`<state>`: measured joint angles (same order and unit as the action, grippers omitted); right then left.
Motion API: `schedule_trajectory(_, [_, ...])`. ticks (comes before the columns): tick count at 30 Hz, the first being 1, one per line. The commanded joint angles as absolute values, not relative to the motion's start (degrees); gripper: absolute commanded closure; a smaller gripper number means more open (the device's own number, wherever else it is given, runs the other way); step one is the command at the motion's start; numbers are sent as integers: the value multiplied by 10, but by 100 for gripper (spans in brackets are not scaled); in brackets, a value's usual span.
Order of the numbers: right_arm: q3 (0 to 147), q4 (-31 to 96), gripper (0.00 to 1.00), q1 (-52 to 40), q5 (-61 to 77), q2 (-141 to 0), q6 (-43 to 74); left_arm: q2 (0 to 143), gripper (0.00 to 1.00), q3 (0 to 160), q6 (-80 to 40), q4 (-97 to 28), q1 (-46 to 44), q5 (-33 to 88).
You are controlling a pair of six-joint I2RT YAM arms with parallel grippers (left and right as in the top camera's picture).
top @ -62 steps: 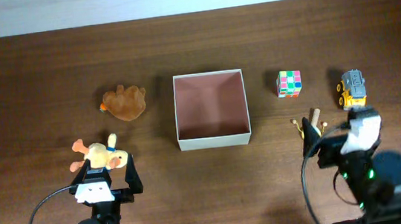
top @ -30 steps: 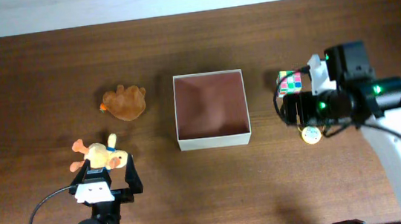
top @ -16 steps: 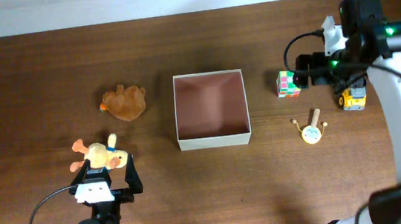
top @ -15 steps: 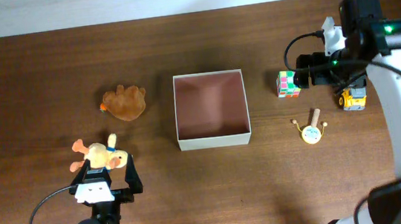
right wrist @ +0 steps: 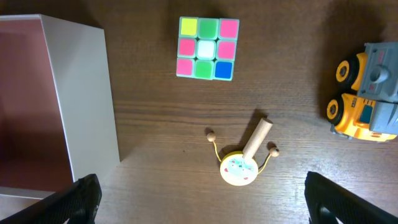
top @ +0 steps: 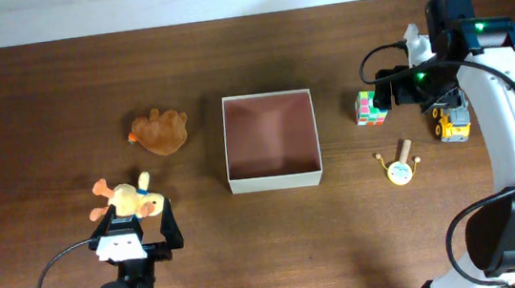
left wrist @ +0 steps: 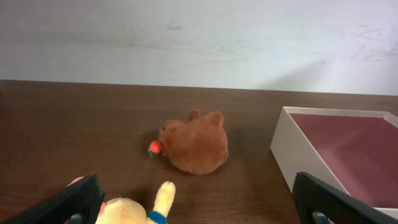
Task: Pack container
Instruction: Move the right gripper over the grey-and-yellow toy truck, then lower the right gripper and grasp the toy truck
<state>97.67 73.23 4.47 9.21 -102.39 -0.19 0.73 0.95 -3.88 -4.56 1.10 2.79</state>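
Progress is nil: container empty; cube lies on the bench just ahead of the released right pincer; left pincer also released, empty.

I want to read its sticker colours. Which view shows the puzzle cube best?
Right wrist: the puzzle cube lies unobstructed, its whole top face readable. Overhead shows it only small. Left wrist does not show it.

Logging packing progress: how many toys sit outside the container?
5. Left of the container: a brown plush and a yellow plush. Right of it: a colour cube, a yellow truck and a rattle drum. Nothing seems hidden.
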Motion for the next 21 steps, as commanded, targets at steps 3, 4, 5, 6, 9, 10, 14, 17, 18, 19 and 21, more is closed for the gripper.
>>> schedule_trajectory(3, [988,729,1,75,90,-1022,39,3,1,6,-30,-46,13,26])
schedule_trajectory(4, [988,730,1,89,90,-1022,32,3,1,6,-30,-46,13,26])
schedule_trajectory(5, [988,731,1,102,90,-1022,20,3,1,6,-30,-46,13,26])
schedule_trajectory(6, [988,731,1,119,90,-1022,4,3,1,6,-30,-46,13,26])
schedule_trajectory(9, [988,722,1,161,75,-1023,-26,3,1,6,-30,-46,13,26])
schedule_trajectory(10, [988,715,1,176,69,-1024,-26,3,1,6,-30,-46,13,26])
schedule_trajectory(14, [986,668,1,204,73,-1027,-52,3,1,6,-30,-46,13,26])
schedule_trajectory(17, [981,636,1,207,68,-1029,-91,3,1,6,-30,-46,13,26])
schedule_trajectory(18, [979,626,1,207,67,-1030,-103,3,1,6,-30,-46,13,26])
schedule_trajectory(19, [978,614,1,207,60,-1034,-113,3,1,6,-30,-46,13,26])
schedule_trajectory(21, [978,596,1,207,32,-1046,-127,3,1,6,-30,-46,13,26])
